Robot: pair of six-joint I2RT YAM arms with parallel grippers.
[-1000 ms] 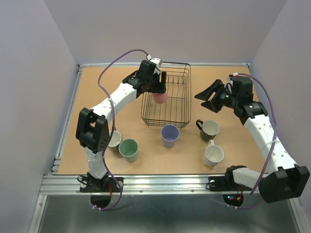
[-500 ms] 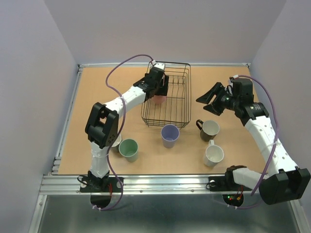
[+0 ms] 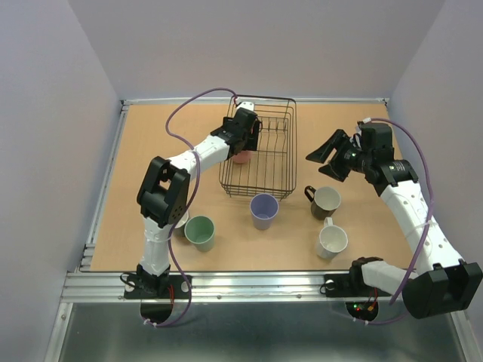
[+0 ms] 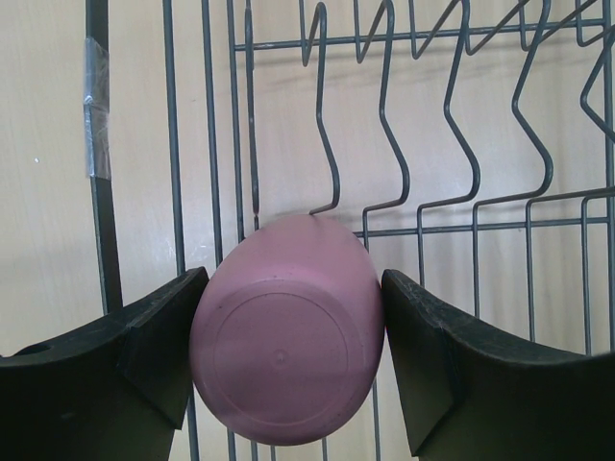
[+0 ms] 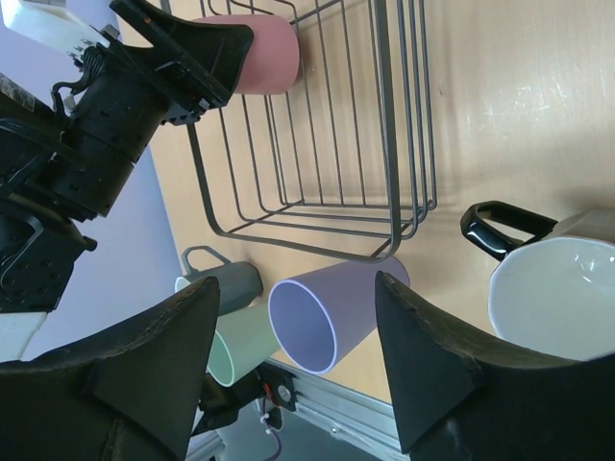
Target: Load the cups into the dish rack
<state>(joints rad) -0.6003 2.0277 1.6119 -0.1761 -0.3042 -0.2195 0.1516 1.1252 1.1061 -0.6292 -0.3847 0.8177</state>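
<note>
My left gripper [image 3: 243, 148] reaches into the left side of the black wire dish rack [image 3: 281, 162] and is shut on the pink cup [image 3: 241, 157]. In the left wrist view the pink cup [image 4: 286, 336] is bottom-up between my fingers [image 4: 163, 336], low over the rack wires [image 4: 452, 144]. My right gripper [image 3: 333, 155] is open and empty, held above the table right of the rack. On the table stand the lavender cup [image 3: 263, 210], the pale green cup [image 3: 200, 231], the grey-blue mug [image 3: 179, 220], the dark brown mug [image 3: 325, 201] and the white mug [image 3: 332, 240].
In the right wrist view the open right gripper [image 5: 293, 288] frames the lavender cup [image 5: 332, 312], with the rack [image 5: 384, 115] above it and the dark brown mug [image 5: 562, 288] at right. Grey walls close in the table on three sides.
My left arm has swung its elbow to the right and pushed the pink cup a little lower and deeper into the rack. The right arm has barely moved.
</note>
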